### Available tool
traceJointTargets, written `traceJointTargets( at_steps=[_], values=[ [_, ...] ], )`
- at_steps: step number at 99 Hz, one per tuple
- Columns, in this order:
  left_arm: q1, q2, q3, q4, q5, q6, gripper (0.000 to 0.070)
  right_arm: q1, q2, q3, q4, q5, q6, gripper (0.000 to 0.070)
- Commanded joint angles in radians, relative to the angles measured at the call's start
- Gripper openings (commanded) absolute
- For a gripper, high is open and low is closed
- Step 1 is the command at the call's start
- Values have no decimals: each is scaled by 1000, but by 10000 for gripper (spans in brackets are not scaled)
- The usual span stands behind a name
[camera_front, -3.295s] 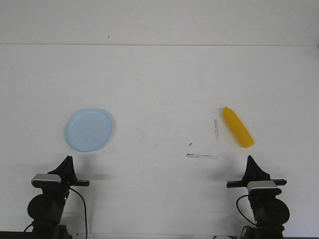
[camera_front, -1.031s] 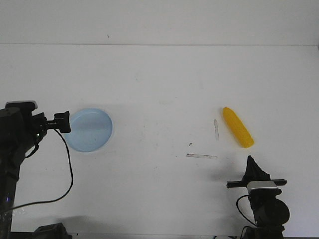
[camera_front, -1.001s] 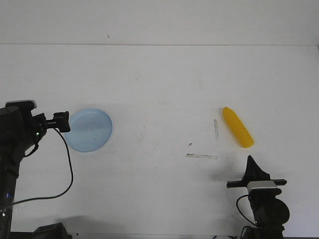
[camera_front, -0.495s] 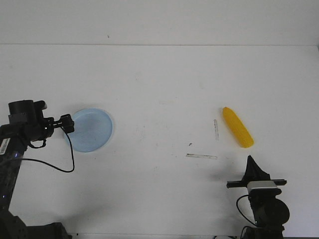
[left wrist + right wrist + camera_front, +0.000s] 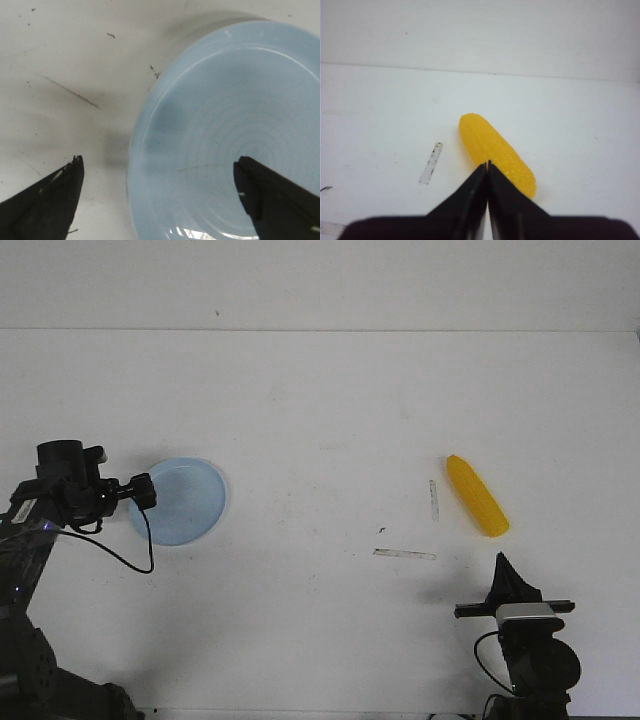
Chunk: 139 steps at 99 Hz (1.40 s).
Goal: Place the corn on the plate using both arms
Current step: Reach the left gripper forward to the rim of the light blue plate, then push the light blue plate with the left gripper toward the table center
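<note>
Left arm reaches the plate (image 5: 185, 502)

Left jaws (image 5: 157, 192) gape astride its rim: lower, pinch squarely. Right jaws (image 5: 487, 167) closed, corn (image 5: 477, 496) untouched.

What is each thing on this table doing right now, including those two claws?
corn: lying flat on the table, untouched
plate: flat on the table, nothing on it
left gripper: open, fingers straddling the plate's near edge
right gripper: shut, holding nothing, pointed at the corn

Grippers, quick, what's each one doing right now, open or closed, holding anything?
Left gripper: open, fingers straddling the plate rim, holding nothing.
Right gripper: closed and empty, fingertips together, pointed toward the corn lying on the table.
</note>
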Motion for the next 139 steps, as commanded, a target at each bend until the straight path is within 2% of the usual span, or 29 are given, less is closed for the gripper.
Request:
traceJointTargets(
  at_steps=[1, 43, 59, 80, 93, 116, 131, 133, 134, 139],
  values=[
    [3, 22, 15, 18, -3, 7, 569, 0, -1, -1, 8, 0, 0, 2],
    [-2, 59, 15, 45, -2, 6, 566, 0, -1, -1, 7, 0, 0, 2],
    [-2, 60, 15, 43, -2, 6, 523, 0, -1, -1, 3, 0, 2, 1],
    [-4, 64, 15, 41, -2, 5, 520, 0, -1, -1, 3, 0, 3, 2],
    [-7, 72, 15, 37, -2, 6, 478, 0, -1, -1, 3, 0, 3, 1],
    [-9, 100, 15, 25, -2, 6, 467, 0, -1, -1, 3, 0, 3, 2],
    [-9, 121, 15, 8, -2, 6, 332, 0, -1, -1, 3, 0, 3, 1],
    [-9, 121, 15, 8, -2, 6, 305, 0, -1, -1, 3, 0, 3, 2],
    [-9, 121, 15, 12, -2, 6, 216, 0, -1, -1, 4, 0, 3, 1],
    [-9, 121, 15, 15, -2, 6, 155, 0, -1, -1, 4, 0, 3, 2]
  ],
)
